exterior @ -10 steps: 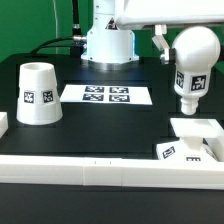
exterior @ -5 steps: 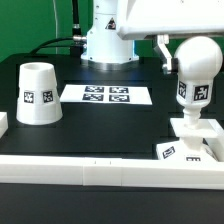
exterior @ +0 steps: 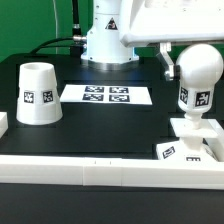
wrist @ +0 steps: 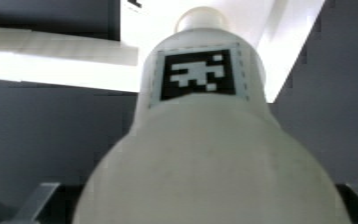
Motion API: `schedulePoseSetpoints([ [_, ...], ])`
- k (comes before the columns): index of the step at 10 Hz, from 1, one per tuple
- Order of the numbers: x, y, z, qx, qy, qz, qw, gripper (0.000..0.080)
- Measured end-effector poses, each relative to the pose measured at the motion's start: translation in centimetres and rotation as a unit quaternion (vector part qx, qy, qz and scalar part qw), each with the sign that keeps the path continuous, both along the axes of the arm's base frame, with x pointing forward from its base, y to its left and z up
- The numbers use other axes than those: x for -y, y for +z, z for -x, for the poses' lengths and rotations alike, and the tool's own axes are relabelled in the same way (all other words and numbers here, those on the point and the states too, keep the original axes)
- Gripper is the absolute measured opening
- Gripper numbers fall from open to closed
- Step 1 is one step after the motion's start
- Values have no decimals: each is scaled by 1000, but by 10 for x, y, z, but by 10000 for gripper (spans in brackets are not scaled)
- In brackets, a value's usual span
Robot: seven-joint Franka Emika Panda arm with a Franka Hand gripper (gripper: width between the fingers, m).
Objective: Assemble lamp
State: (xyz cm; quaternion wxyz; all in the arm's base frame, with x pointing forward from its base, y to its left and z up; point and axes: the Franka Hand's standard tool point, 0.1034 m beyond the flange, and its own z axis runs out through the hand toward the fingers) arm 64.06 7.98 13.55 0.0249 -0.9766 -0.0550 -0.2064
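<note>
My gripper is shut on the rounded white bulb and holds it upright, narrow end down. One finger shows on the bulb's left; the other is hidden. The bulb's narrow end rests on or in the middle of the flat square base at the exterior view's right. The tapered white shade stands alone at the exterior view's left. In the wrist view the tagged bulb fills the picture between my gripper and its fingers.
The marker board lies mid-table between shade and base. A long white border rail runs along the front edge, with a short piece at the left. The arm's white pedestal stands behind.
The gripper has carried the bulb down and slightly to the exterior view's right; its narrow end has come from above the base to meet it.
</note>
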Motion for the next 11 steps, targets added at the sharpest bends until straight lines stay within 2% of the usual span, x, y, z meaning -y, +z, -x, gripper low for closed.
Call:
schedulePoseSetpoints([
  [8, -8, -17, 7, -12, 6, 2, 1000, 577],
  [11, -7, -17, 6, -8, 5, 1, 1000, 577],
])
